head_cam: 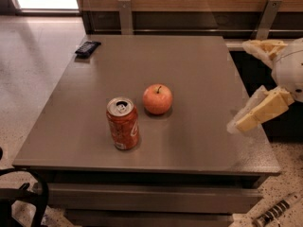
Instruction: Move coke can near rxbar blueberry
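Progress so far: basically zero, as far as I can judge. Can [123,123] stands upright near the front of the table [203,65], a bit left of centre. The apple [157,99] is just beside it to the back right, close but not touching as far as I can see. Bar [87,48] lies flat way off at the far left corner, right by the table edge. So can and bar are well apart, with most of the tabletop between them, and the whole point is to get them near each other.

Gripper [248,82] hangs at the right side of the table, about over its edge, well away from the can. It looks released to me: the two cream prongs are spread wide with nothing between them. It isn't touching anything.

What's left, in my reading: everything. Reach across to the can, grab it, carry it toward the far left corner, and set it down next to the bar. The apple sits on the gripper's side of the can, so I'd guess the approach should come from above or the front to avoid knocking it. The path from can to bar looks open, nothing lying in between. The can's top looks opened too, so keeping it upright seems wise.
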You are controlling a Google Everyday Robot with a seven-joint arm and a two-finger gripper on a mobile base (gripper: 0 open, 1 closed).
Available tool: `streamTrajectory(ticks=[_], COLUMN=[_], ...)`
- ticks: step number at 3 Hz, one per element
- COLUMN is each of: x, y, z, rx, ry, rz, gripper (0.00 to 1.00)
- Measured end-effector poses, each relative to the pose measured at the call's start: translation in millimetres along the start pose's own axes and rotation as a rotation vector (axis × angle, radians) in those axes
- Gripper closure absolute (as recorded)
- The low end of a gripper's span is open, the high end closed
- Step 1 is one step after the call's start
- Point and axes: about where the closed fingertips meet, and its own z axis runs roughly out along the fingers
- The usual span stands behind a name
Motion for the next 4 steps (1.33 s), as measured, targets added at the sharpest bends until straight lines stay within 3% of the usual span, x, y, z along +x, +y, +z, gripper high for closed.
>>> streamTrajectory(ticks=[1, 2, 4], x=[-22, -43, -55], y=[22, 49, 58], z=[23, 38, 50], rx=[-0.081, -0.164, -0.195], ry=[-0.164, -0.283, -0.334], rz=[0.032, 0.058, 0.071], gripper=[0.00, 0.00, 0.00])
